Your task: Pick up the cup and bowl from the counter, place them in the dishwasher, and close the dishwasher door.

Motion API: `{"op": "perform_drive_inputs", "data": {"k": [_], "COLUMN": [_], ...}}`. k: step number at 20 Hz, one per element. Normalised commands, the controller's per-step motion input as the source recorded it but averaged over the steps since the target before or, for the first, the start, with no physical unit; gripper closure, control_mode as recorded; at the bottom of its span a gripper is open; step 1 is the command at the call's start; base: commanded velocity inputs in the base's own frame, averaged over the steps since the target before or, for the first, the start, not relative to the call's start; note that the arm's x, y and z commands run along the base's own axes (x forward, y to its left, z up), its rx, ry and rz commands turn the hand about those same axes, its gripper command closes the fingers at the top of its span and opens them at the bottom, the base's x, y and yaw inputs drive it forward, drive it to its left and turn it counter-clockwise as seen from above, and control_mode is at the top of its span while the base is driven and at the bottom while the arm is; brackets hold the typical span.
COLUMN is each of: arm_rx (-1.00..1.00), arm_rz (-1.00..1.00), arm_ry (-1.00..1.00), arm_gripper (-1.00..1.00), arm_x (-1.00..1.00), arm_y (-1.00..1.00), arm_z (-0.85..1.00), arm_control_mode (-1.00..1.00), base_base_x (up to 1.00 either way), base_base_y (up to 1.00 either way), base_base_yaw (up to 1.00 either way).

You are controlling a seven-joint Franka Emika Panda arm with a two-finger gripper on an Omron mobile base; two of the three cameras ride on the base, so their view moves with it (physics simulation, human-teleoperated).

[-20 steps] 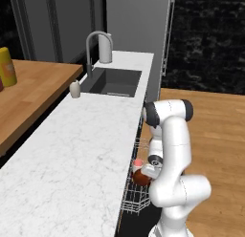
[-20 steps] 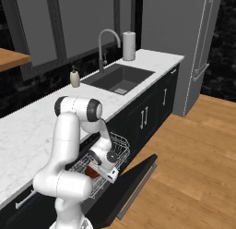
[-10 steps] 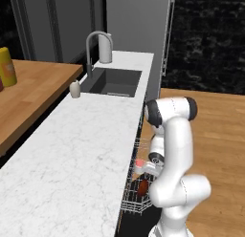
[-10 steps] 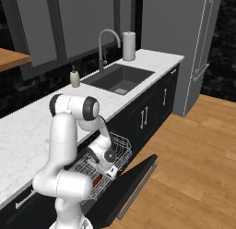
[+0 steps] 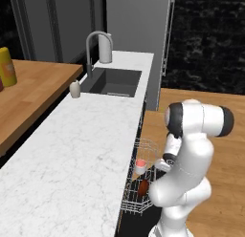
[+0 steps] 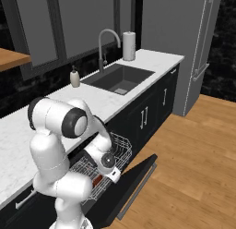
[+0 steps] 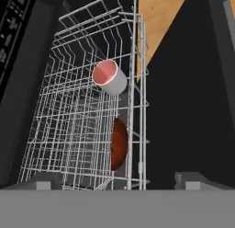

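Observation:
The pale cup [image 7: 109,76] stands upright in the dishwasher's pulled-out wire rack [image 7: 69,121], its salmon-red inside facing me. The dark reddish-brown bowl [image 7: 118,144] stands on edge against the rack's right side, nearer the hand. My gripper [image 7: 118,183] hangs above the rack's near end, open, with nothing between its widely spread fingertips [image 7: 43,180]. In the left base view the cup [image 5: 140,165] and bowl [image 5: 143,187] sit in the rack beside my hand. The dishwasher door [image 6: 138,176] is folded down, open. The white marble counter [image 5: 81,140] is above.
The sink [image 5: 114,81] with its faucet [image 5: 93,45] and a small soap bottle [image 5: 75,89] are farther along the counter. A paper roll [image 6: 129,45] stands behind the sink, with the fridge [image 6: 184,48] beyond. To the left is a wooden shelf [image 5: 33,95] with a yellow bottle [image 5: 6,66]. Wooden floor [image 6: 193,168] lies beside the door.
My hand has lifted up and back from the rack. The cup and bowl stay in the rack, free of the gripper.

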Motion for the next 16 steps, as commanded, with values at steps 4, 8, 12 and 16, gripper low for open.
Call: {"op": "perform_drive_inputs", "data": {"k": [4,8,12,16], "arm_rx": [0.0,0.0,0.0,0.22], "arm_rz": [-0.16,-0.19,-0.2,-0.26], "arm_ry": [0.0,0.01,0.04,0.31], "arm_gripper": [-1.0,-1.0,-1.0,-1.0], "arm_x": [0.0,0.0,0.0,-0.37], "arm_y": [-0.45,-0.44,-0.45,-0.72], "arm_z": [1.0,1.0,1.0,0.63], "arm_control_mode": [-1.0,-1.0,-1.0,-1.0], "base_base_x": [0.0,0.0,0.0,0.0], "base_base_y": [0.0,0.0,0.0,0.0], "base_base_yaw": [0.0,0.0,0.0,0.0]}}
